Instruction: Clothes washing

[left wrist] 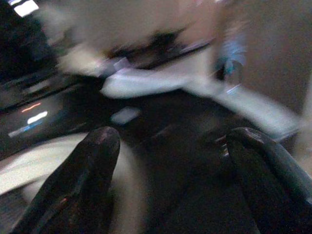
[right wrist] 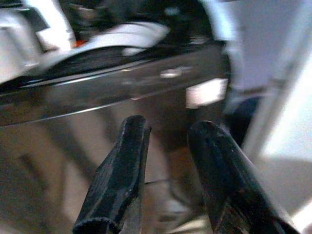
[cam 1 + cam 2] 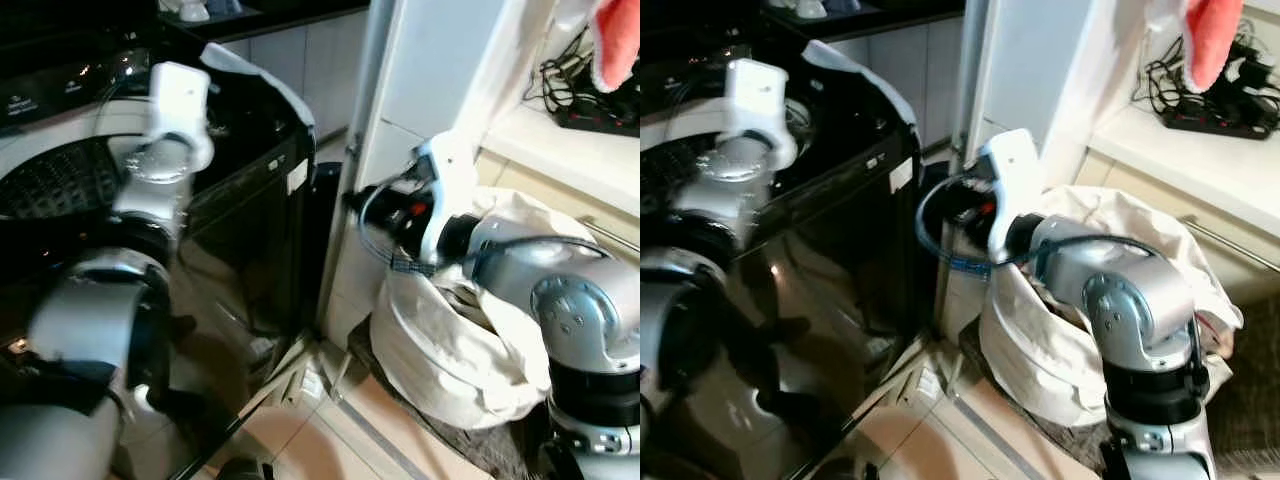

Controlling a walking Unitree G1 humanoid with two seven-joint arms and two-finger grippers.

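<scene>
— Where do you stand?
— Your left gripper (image 1: 168, 180) hangs spread and empty over the washing machine (image 3: 240, 190). The right gripper (image 2: 168, 175), parted, grasps nothing. The clothes seem, through blur, mostly unloaded in the laundry bag (image 3: 450, 360) at right.

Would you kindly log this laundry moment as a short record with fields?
Machine: glossy black top-loading washing machine, on the robot's left
Laundry: white cloth laundry bag, on a dark furry surface to the robot's right, clothes inside
Left gripper: open, holding nothing, over the washer top
Right gripper: open, holding nothing, facing the washer's front
Right arm: raised above the bag
Background: red-pink cloth hanging above a white shelf
</scene>
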